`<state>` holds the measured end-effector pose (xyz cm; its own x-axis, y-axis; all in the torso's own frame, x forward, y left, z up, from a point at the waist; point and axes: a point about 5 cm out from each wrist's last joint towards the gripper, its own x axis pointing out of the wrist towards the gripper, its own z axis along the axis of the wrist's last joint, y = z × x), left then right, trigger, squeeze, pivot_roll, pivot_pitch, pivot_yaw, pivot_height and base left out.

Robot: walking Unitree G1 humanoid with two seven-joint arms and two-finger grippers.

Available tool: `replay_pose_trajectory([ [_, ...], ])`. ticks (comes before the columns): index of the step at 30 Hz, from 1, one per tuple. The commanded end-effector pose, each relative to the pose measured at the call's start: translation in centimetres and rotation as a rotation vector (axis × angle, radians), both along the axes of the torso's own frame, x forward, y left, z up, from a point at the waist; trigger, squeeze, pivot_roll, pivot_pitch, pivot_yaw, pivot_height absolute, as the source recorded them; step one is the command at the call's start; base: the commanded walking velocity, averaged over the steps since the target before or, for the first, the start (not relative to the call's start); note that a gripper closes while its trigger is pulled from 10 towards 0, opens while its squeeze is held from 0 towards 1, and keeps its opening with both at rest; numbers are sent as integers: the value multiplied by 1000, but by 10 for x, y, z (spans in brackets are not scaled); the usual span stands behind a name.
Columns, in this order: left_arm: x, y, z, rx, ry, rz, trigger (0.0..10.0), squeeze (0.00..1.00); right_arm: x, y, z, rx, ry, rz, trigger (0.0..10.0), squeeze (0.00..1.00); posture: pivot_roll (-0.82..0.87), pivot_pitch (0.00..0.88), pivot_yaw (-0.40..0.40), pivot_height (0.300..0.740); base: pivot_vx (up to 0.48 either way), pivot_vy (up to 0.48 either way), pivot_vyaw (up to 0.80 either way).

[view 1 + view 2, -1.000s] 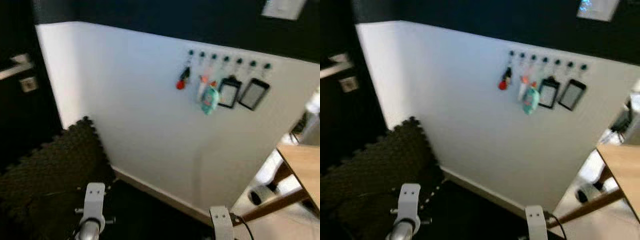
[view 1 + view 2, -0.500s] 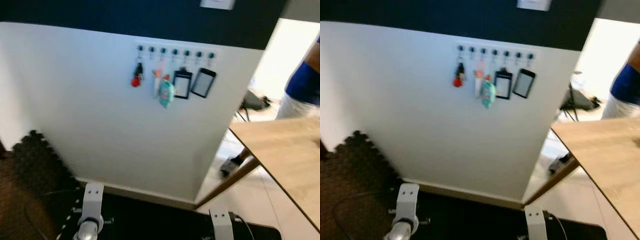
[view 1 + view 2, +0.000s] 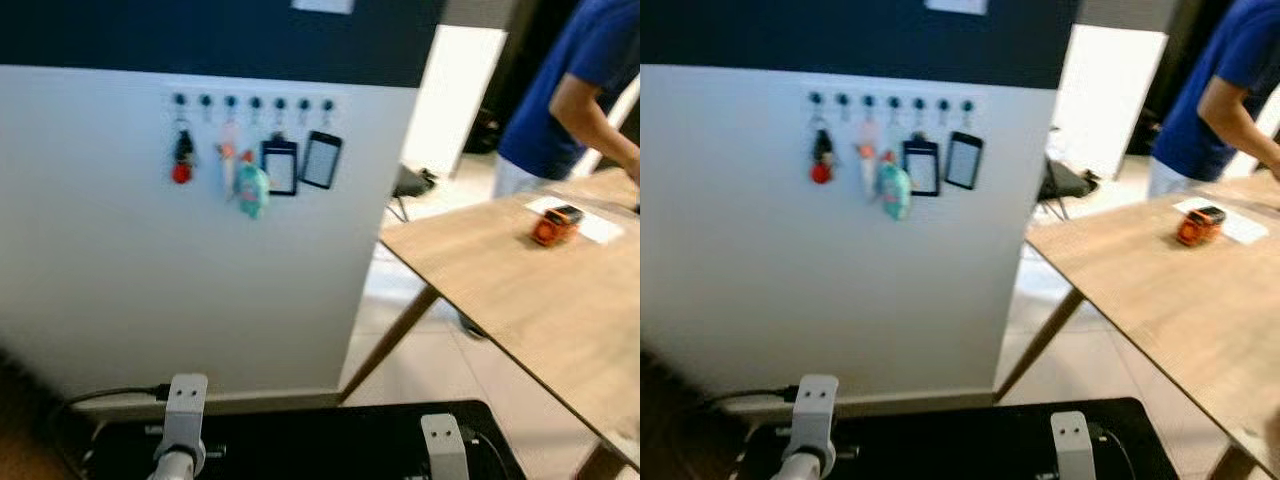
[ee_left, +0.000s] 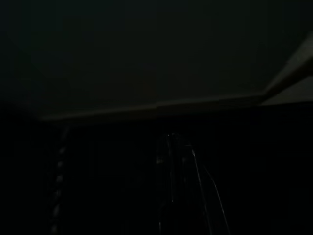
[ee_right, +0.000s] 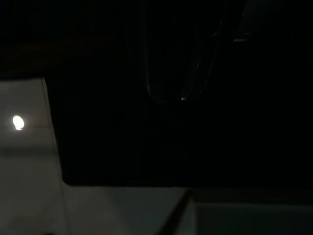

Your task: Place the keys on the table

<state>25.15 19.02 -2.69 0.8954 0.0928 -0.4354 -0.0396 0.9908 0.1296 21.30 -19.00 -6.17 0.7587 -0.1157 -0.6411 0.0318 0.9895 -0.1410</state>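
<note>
A bunch of keys with a red tag (image 3: 182, 160) hangs from a row of hooks on the white wall panel, left of centre. Beside it hang a teal tag (image 3: 251, 188) and two dark badge holders (image 3: 280, 166). The wooden table (image 3: 500, 290) stretches from the panel's corner to the right. Both silver arms hang low at the bottom edge, the left arm (image 3: 183, 420) and the right arm (image 3: 443, 445), far below the keys. In the dark wrist views the left gripper (image 4: 173, 147) and right gripper (image 5: 171, 93) are faint outlines holding nothing that I can make out.
A person in a blue shirt (image 3: 560, 90) stands at the table's far side. An orange object (image 3: 551, 226) and a white sheet (image 3: 590, 222) lie on the table. A black mat (image 3: 330, 440) lies on the floor by the wall, and a cable is plugged into the left arm.
The camera has swung to the right: the key rack slid left in the picture, the dark door and most of the foam mat left view, and the table and person came in. The arms have turned with it.
</note>
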Motion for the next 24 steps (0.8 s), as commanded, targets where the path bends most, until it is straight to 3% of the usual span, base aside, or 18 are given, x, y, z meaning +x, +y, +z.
replay_pose_trajectory([
  [1, -1, 0, -2, -13, 14, 6, 10000, 0, 4, -1, 3, 4, -13, 1, 10000, 0, 60, 0, -44, 740, 0, 0, 0],
  [9, 6, -6, 2, -11, 6, -13, 10000, 0, 6, 0, 4, -9, -18, -5, 10000, 0, 56, 0, -40, 740, 0, 0, 0],
  [15, 6, -5, 3, -10, 0, -13, 10000, 0, 7, 3, 4, -56, -17, 66, 10000, 0, 61, 0, -44, 740, 0, 0, 0],
  [24, 5, -4, 3, -8, -2, -6, 10000, 0, 9, 3, 5, -45, -16, 51, 10000, 0, 73, 0, -55, 740, 0, 0, 522],
])
